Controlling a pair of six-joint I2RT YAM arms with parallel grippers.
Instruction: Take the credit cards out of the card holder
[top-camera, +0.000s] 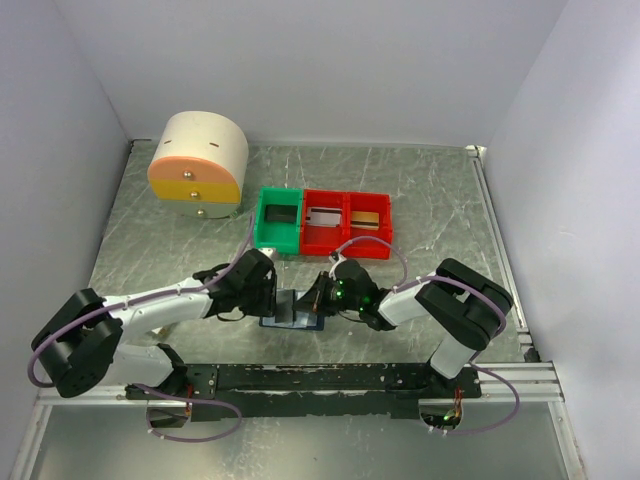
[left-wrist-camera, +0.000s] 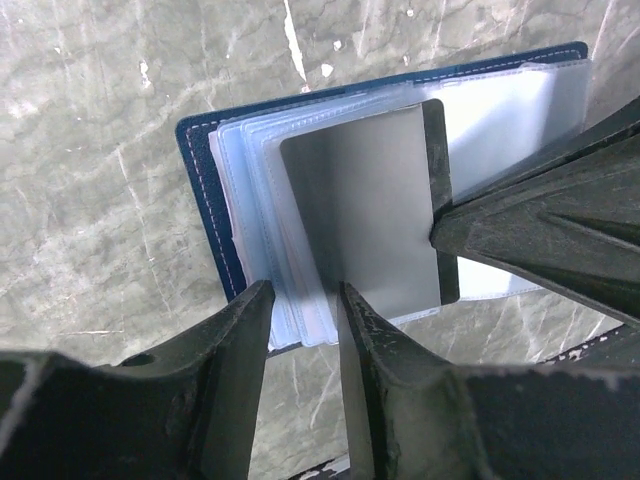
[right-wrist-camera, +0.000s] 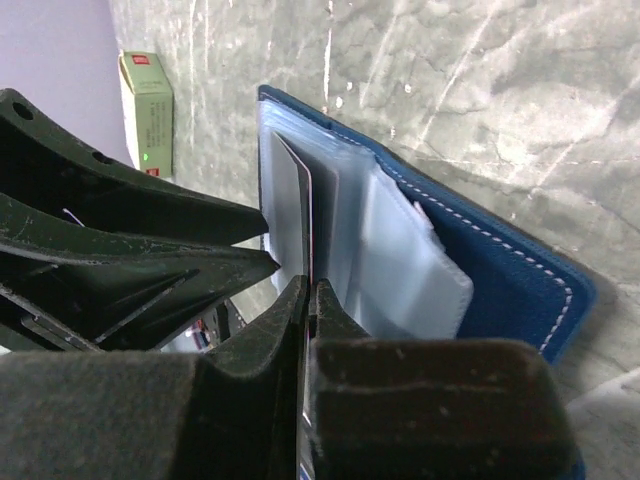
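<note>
The right gripper (right-wrist-camera: 308, 300) is pinched shut on a long edge of the thin grey plastic credit card (left-wrist-camera: 360, 210), which lies crosswise to it atop the open navy bifold card holder (left-wrist-camera: 200, 165) between the arms. The left gripper (left-wrist-camera: 300, 325) stands parted astride the clear sleeves (left-wrist-camera: 250, 210).

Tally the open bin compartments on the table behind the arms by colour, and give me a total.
Green compartment: 1
Red compartments: 2
Total: 3
</note>
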